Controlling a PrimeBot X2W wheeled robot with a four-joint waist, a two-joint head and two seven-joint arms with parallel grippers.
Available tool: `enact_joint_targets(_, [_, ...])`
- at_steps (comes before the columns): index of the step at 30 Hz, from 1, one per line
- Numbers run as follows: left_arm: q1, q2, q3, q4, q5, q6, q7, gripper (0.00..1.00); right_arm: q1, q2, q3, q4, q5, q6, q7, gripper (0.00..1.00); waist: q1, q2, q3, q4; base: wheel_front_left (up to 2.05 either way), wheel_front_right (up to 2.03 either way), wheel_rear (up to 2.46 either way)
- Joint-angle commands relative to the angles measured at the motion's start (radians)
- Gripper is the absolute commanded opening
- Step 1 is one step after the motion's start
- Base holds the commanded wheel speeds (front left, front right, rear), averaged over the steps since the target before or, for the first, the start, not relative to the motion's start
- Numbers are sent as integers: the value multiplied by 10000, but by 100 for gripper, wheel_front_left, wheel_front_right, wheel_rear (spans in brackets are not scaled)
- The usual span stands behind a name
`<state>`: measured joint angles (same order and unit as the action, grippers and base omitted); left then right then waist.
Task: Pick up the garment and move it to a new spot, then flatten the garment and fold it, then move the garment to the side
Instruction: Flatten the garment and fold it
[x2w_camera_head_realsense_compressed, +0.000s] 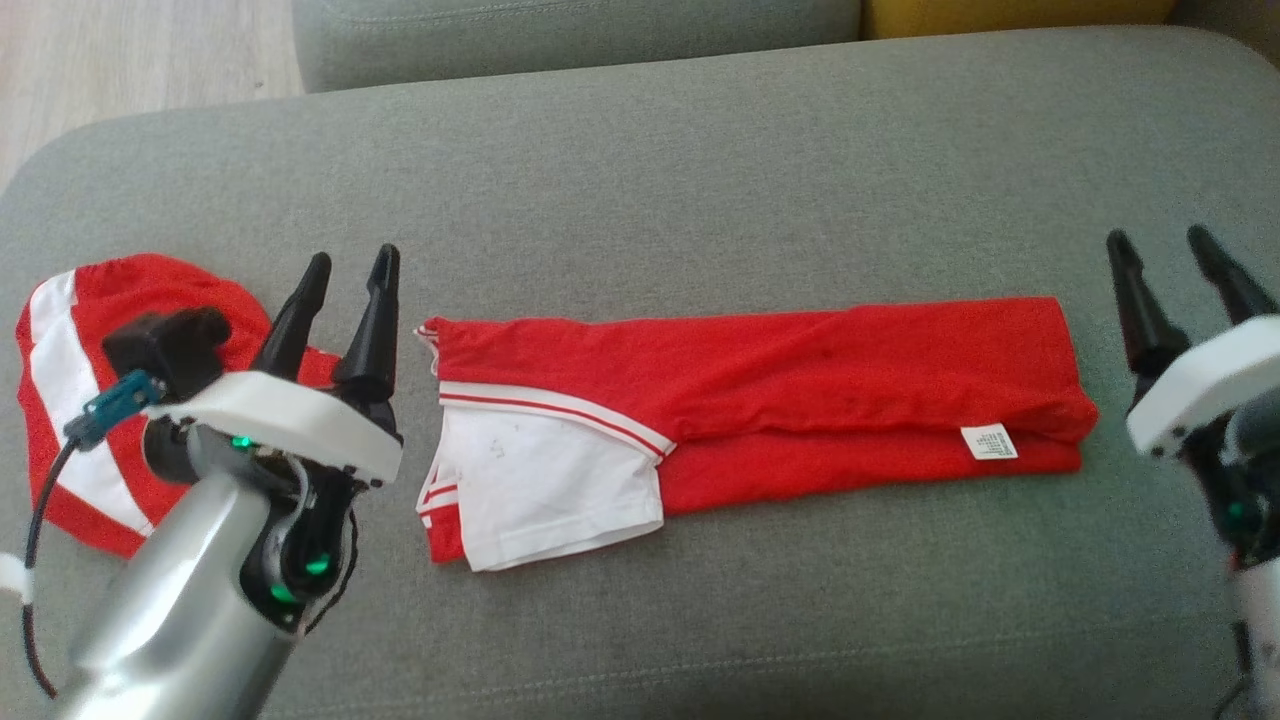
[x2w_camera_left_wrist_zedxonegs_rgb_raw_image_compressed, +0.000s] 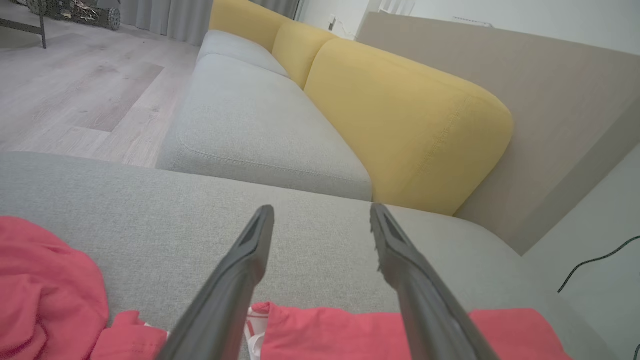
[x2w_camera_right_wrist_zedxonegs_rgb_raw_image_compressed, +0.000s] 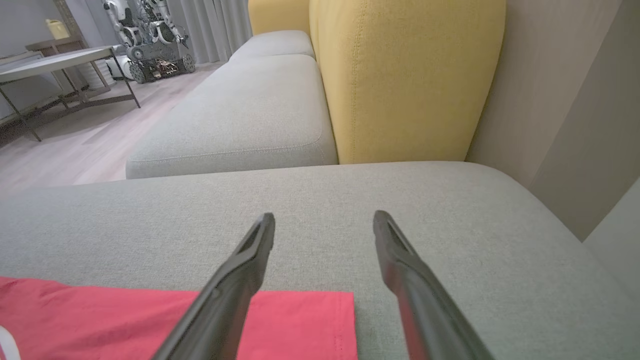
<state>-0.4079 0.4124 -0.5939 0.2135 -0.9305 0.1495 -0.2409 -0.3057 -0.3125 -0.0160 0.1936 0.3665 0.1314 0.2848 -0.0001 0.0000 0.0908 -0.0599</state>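
Garment (x2w_camera_head_realsense_compressed: 760, 380) lies folded lengthwise on the sofa cushion (x2w_camera_head_realsense_compressed: 700, 180). Your left claw (x2w_camera_head_realsense_compressed: 354, 258) and right claw (x2w_camera_head_realsense_compressed: 1159, 238) stand apart, empty, one off each end: likely staged for the crosswise fold.

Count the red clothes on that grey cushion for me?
2. A folded garment lies across the middle; a bunched garment sits at the left, partly behind the left arm.
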Motion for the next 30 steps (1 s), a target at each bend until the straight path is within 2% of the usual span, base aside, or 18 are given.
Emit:
enact_joint_targets(1, [-79, 1, 766, -238, 129, -21, -159, 100, 151, 106, 5, -407, -113, -7, -378, 100, 1, 0, -10, 17, 0, 0, 0])
enact_joint_targets(4, [265, -462, 1379, -426, 641, -77, -199, 100, 469, 469, -138, -437, -195, -7, -917, 100, 1, 0, -5, 88, 0, 0, 0])
enact_joint_targets(10, [1414, -1635, 2618, -765, 2200, -457, -205, 100, 1025, 906, -271, -189, -422, -7, -1782, 100, 1, 0, -61, 187, 0, 0, 0])
enact_joint_targets(16, [1953, -2312, 3298, -663, 3061, -916, -206, 100, 1131, 1019, -288, 244, -517, -7, -2188, 100, 1, 0, -124, 222, 0, 0, 0])
enact_joint_targets(22, [2068, -2718, 3866, -562, 3694, -1400, -207, 100, 878, 1146, -699, 936, -611, -7, -2316, 100, 1, 0, 62, 240, 0, 0, 0])
enact_joint_targets(30, [1966, -3046, 4187, -260, 4146, -1887, -208, 100, 45, 1568, -1497, 2576, -1007, -7, -2065, 100, 1, 0, 596, 312, 0, 0, 0])
